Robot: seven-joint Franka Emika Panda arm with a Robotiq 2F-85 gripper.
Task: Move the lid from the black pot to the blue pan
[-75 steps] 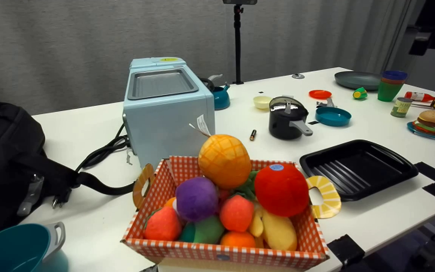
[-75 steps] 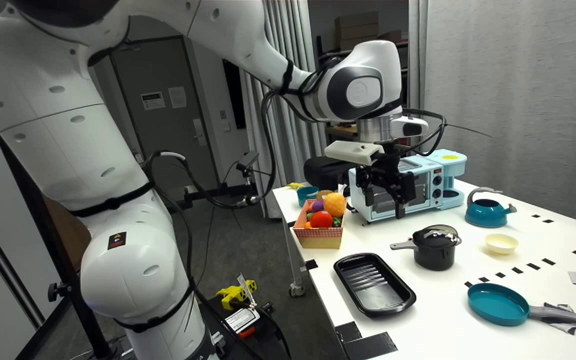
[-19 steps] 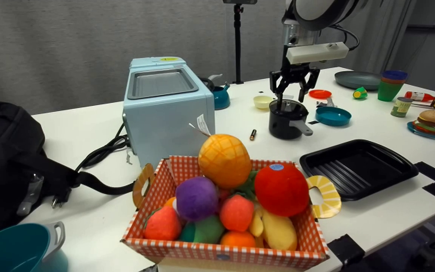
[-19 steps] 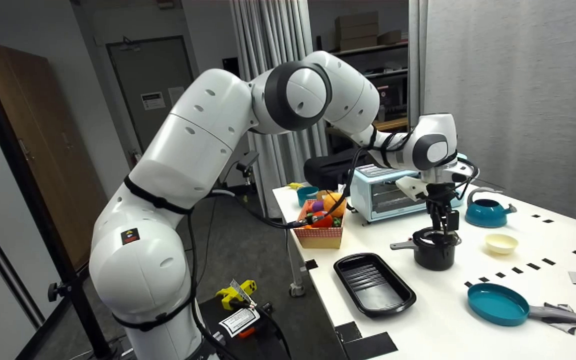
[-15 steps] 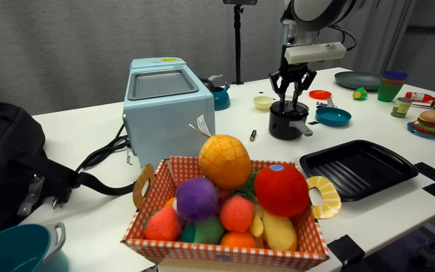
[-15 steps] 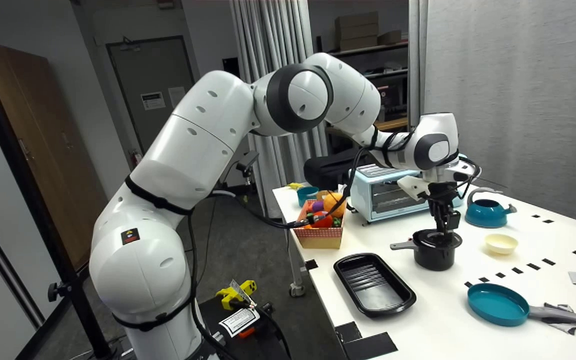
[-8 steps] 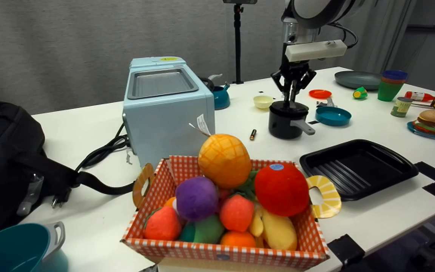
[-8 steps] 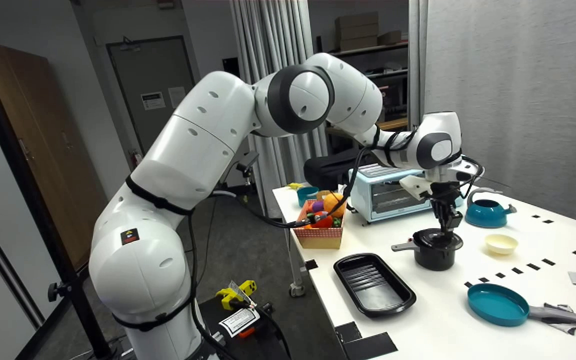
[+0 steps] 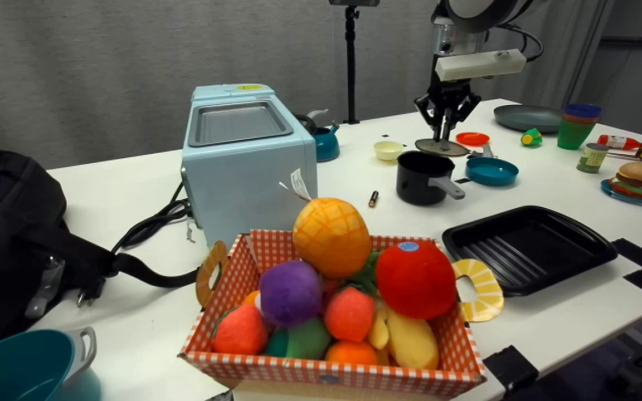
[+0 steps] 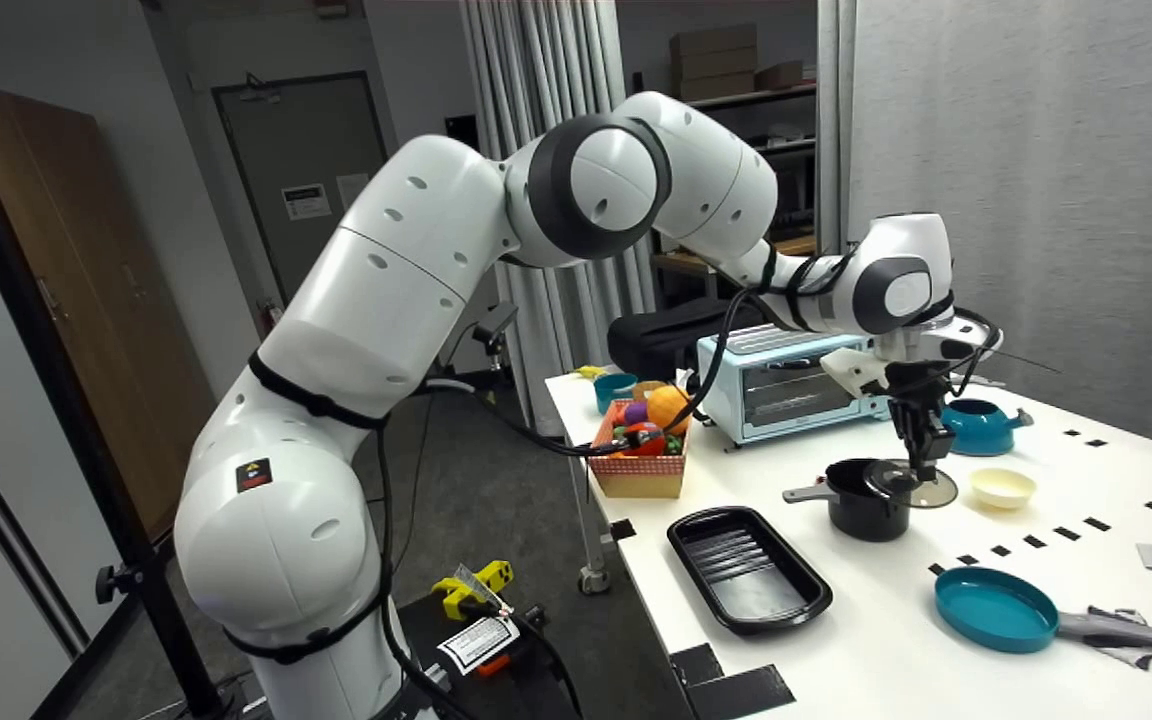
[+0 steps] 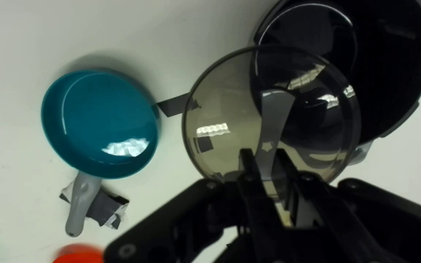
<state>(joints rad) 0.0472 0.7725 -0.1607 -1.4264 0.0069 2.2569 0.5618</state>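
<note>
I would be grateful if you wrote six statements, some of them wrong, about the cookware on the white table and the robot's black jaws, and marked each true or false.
1. The black jaws are closed on the grey top handle of the round, see-through, dark-tinted lid. True.
2. The round black pot with a grey side handle stands upright on the white table. True.
3. The lid sits on the pot. False: it is off the pot, hanging from the jaws.
4. The round, shallow teal pan has a long grey handle. True.
5. The lid already rests on the pan. False: in the wrist view it is apart from the uncovered pan.
6. The pan's inside is red. False: it is teal.
</note>
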